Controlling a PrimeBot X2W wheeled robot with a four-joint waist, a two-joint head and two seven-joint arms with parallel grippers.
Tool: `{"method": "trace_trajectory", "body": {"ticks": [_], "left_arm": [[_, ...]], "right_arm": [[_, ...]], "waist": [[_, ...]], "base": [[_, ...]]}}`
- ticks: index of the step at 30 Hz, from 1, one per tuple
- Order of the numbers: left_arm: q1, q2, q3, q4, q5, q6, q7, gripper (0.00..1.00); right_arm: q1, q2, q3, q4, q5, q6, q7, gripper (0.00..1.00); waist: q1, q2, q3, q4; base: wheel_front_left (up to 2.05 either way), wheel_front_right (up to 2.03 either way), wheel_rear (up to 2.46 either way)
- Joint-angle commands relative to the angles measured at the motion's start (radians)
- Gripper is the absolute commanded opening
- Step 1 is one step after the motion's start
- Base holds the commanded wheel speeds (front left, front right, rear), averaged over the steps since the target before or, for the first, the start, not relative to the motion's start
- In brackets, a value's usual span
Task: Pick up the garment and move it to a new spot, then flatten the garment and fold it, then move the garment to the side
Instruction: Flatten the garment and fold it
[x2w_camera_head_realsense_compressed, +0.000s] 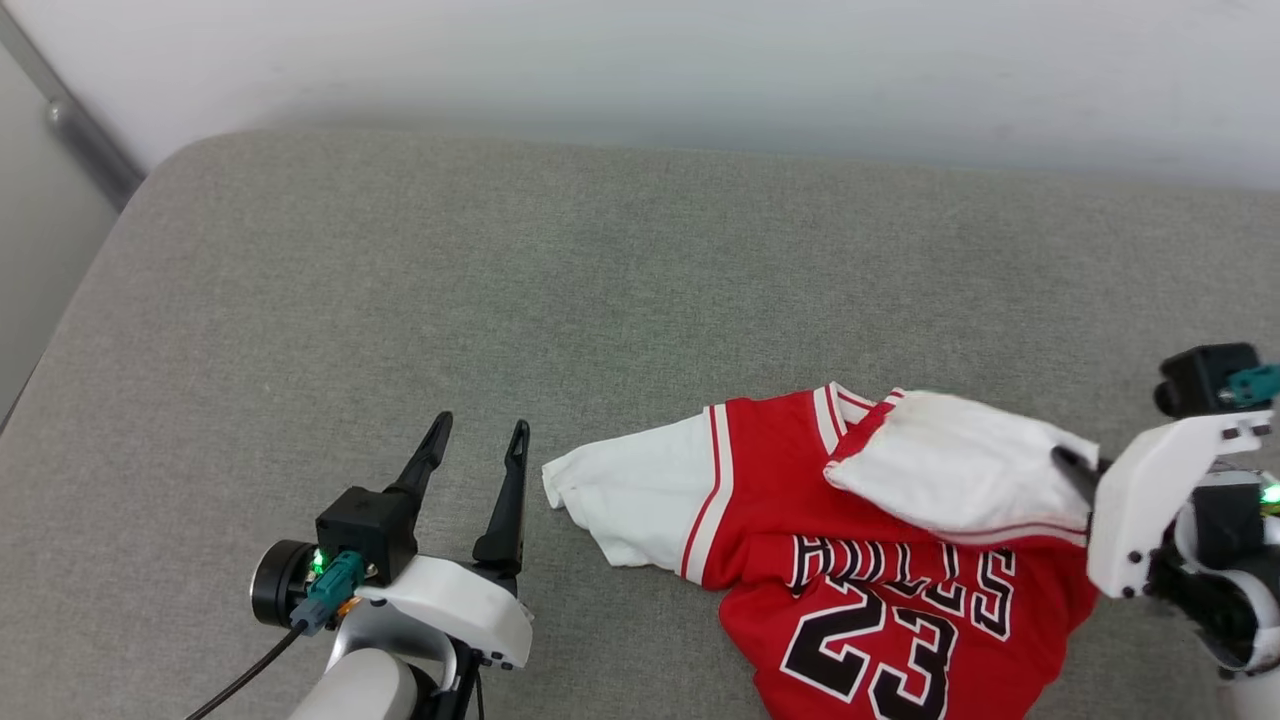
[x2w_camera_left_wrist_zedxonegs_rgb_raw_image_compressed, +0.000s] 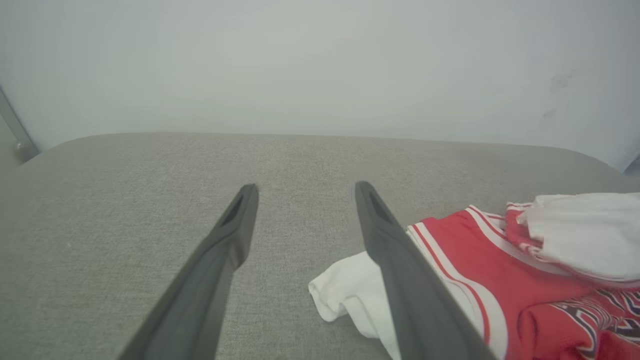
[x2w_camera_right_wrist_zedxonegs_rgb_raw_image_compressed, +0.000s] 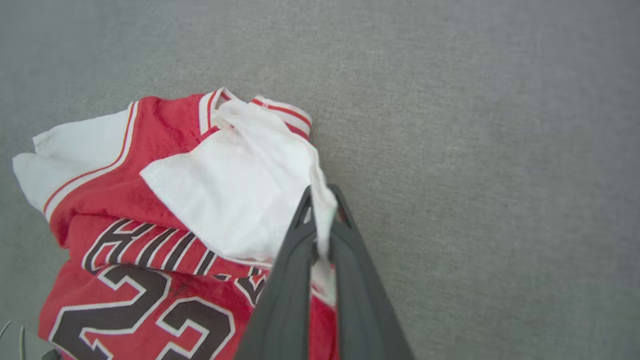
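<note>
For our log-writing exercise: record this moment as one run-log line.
garment: crumpled on grey cushion | right gripper: shut on white sleeve | left gripper: open, empty

This is a plain indoor room, either a home or a test set-up; the pictures do not settle which. A broad grey fabric-covered pad (x2w_camera_head_realsense_compressed: 400, 300) with a rounded far-left corner, like a mattress or sofa seat, runs up to a bare white wall (x2w_camera_head_realsense_compressed: 700, 60) on the far side. A grey metal rail (x2w_camera_head_realsense_compressed: 85, 140) slants at the far left.
</note>
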Motion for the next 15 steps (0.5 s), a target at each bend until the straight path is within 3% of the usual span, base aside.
{"method": "trace_trajectory", "body": {"ticks": [1, 7, 14, 15], "left_arm": [[0.005, 0.003, 0.0, 0.0, -0.005, 0.003, -0.006, 1.0], [0.011, 0.011, 0.0, -0.007, -0.004, 0.008, -0.002, 1.0], [0.019, 0.018, -0.004, -0.012, -0.01, 0.013, 0.009, 1.0], [0.021, 0.02, -0.004, -0.012, -0.011, 0.014, 0.009, 1.0]], "right_arm": [[0.002, 0.002, -0.024, -0.005, -0.004, -0.001, -0.012, 0.0], [0.065, 0.055, -0.237, 0.002, -0.042, -0.001, -0.084, 0.0], [0.198, 0.149, -0.436, 0.126, -0.111, -0.001, -0.188, 0.0], [0.211, 0.161, -0.441, 0.153, -0.113, -0.001, -0.2, 0.27]], "waist": [[-0.0001, 0.0, -0.008, -0.008], [-0.0001, 0.0, -0.02, -0.03], [-0.0001, 0.0, -0.024, -0.038], [-0.0001, 0.0, -0.024, -0.04]], "base": [[0.0, 0.0, 0.0], [0.0, 0.0, 0.0], [0.0, 0.0, 0.0], [0.0, 0.0, 0.0]]}}
